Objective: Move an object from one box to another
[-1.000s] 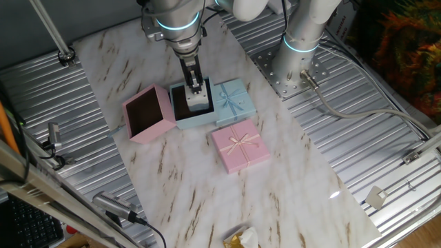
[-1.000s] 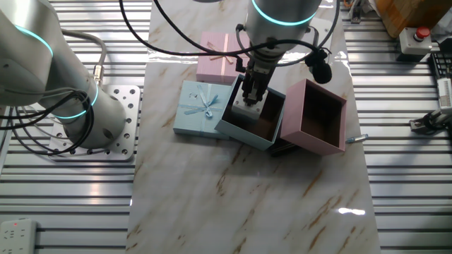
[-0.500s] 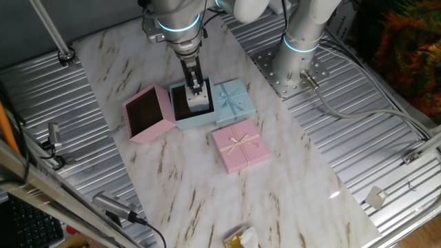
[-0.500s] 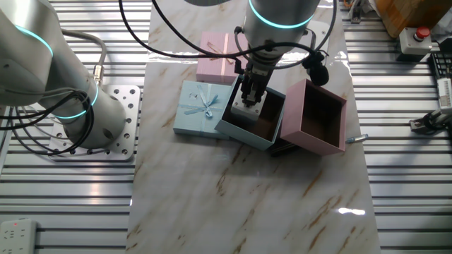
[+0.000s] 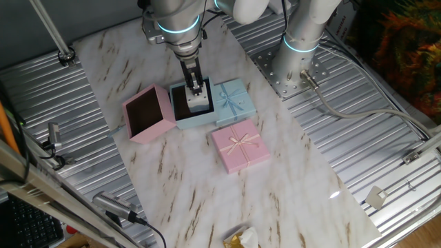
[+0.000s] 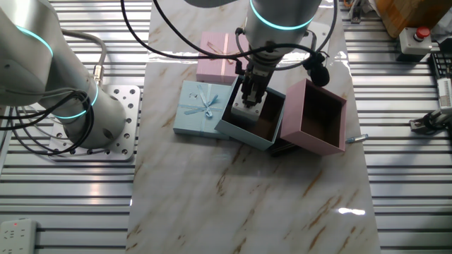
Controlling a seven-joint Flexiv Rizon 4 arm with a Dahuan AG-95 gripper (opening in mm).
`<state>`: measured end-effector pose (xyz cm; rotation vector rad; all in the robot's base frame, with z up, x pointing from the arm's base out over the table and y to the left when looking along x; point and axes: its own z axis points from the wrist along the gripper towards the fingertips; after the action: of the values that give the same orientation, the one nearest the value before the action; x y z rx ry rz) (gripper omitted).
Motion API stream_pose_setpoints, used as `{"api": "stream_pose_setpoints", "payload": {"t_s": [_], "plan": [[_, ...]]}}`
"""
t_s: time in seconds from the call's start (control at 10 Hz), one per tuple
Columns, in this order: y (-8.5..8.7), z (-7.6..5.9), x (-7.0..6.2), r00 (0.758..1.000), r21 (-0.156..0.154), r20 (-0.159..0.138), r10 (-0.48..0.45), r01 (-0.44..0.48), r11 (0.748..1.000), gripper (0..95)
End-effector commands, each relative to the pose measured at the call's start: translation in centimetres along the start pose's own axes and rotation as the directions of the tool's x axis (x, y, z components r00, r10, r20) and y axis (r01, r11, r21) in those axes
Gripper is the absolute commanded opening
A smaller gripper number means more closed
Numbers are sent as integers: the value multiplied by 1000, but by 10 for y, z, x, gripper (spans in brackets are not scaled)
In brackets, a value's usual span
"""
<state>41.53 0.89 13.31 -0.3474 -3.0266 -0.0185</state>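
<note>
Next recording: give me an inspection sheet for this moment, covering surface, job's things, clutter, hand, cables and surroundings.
Surface: marble-patterned board lying on ribbed metal table.
Job's things: pink box open, tilted, nothing seen inside; blue box open beside it, touching; white object sits inside the blue box.
Clutter: blue lid with bow beside the blue box; pink lid with bow in front; crumpled wrapper at the board's near edge.
Hand: hand reaches into the blue box at the white object; open or shut cannot be told.
Cables: black cables loop from the arm; grey cable runs over the table.
Surroundings: second arm base bolted to the table; red button box nearby.
</note>
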Motion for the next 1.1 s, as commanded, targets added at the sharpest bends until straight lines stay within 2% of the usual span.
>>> {"api": "stream_pose_setpoints", "payload": {"t_s": [0.1,1.1], "plan": [[0,1,-1,1000,0,-1,0,0,1000,0],[1,5,1,1000,0,4,-4,4,1000,0]]}}
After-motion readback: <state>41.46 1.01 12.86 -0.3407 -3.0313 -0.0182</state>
